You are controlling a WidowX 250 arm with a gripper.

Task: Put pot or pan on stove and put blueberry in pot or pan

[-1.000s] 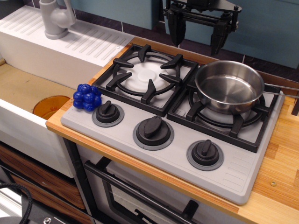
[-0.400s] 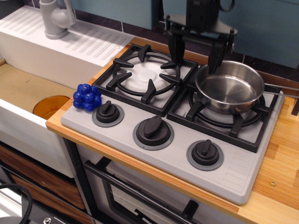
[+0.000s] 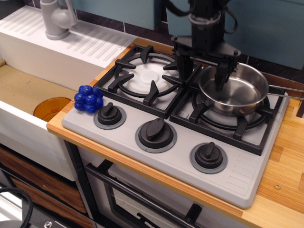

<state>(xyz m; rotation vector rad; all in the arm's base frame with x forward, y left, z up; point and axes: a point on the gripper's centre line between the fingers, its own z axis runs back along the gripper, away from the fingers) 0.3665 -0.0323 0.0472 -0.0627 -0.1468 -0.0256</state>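
Already the pan (image 3: pixel 232 88) sits on the stove's (image 3: pixel 180 142) right burner, while the gripper (image 3: pixel 203 72) straddles its left rim, jaws spread and holding nothing. The blueberry (image 3: pixel 89 99) waits at the stove's left corner, well apart.

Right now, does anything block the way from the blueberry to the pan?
Partly. The open pincer straddles the pan rim on the side facing the blueberry. Otherwise only the low left grate lies between, easily cleared from above.
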